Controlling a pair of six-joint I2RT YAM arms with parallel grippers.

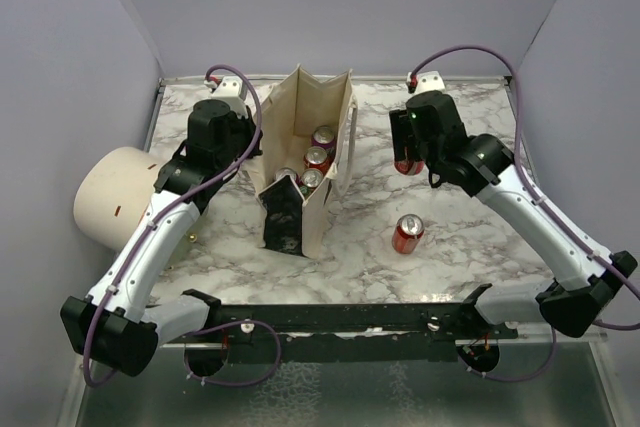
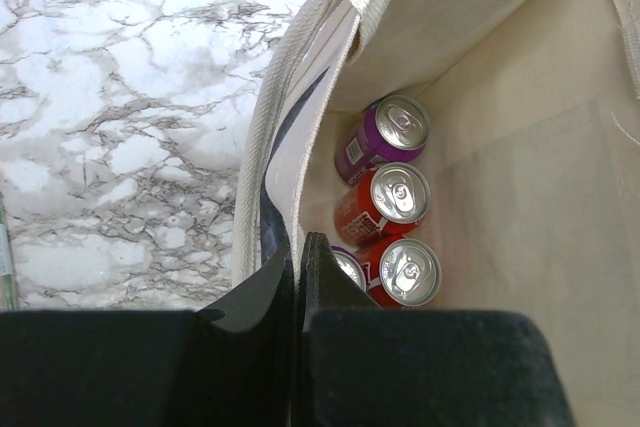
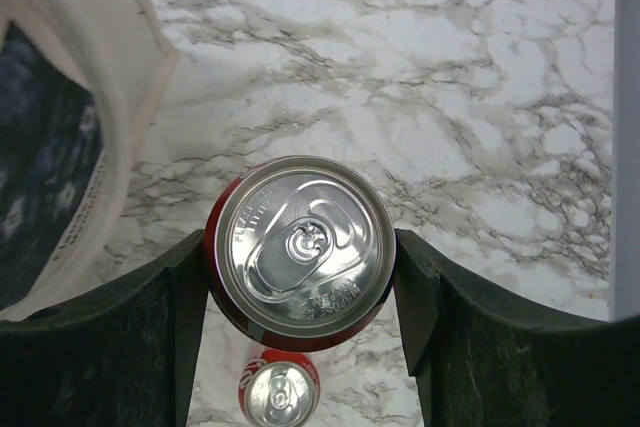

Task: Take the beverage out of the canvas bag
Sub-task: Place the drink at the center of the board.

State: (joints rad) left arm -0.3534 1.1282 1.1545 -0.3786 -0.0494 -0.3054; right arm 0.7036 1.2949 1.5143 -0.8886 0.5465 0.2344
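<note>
- Right jaws: closed on a red can [image 3: 300, 242], touching it on both sides.
- Red can: upright, top up, long way running up and down, right in the middle of the right jaws.
- Place of it: outside the canvas bag [image 1: 300, 112], just to the right, over the bare table [image 1: 470, 237]. Not standing on the table but held well above.
- Nearer the arm bases: a second red can [image 1: 408, 234], alone on the table, upright by the look of it, apart from both jaws.
- Left jaws: shut tight, pinching the cloth edge of the canvas bag next to the loop handle [image 2: 262, 147], likely to keep the mouth open.
- Down at the bottom of the bag, in a row: a purple can [image 2: 385, 137], a middle red can [image 2: 385, 202], a near red can [image 2: 405, 272], all tops up. A fourth can [image 2: 347, 265] beside them, mostly hidden.
- Those cans: left of the right jaws, past the bag wall, low down.
- Nearer arm to them: the left, but busy with the cloth. So likely work for the right arm.
- Likely next: setting down the red can on the table, then going left, over the rim, straight down onto a can top.
- Danger: snagging the loop handle, or knocking the second red can.
</note>
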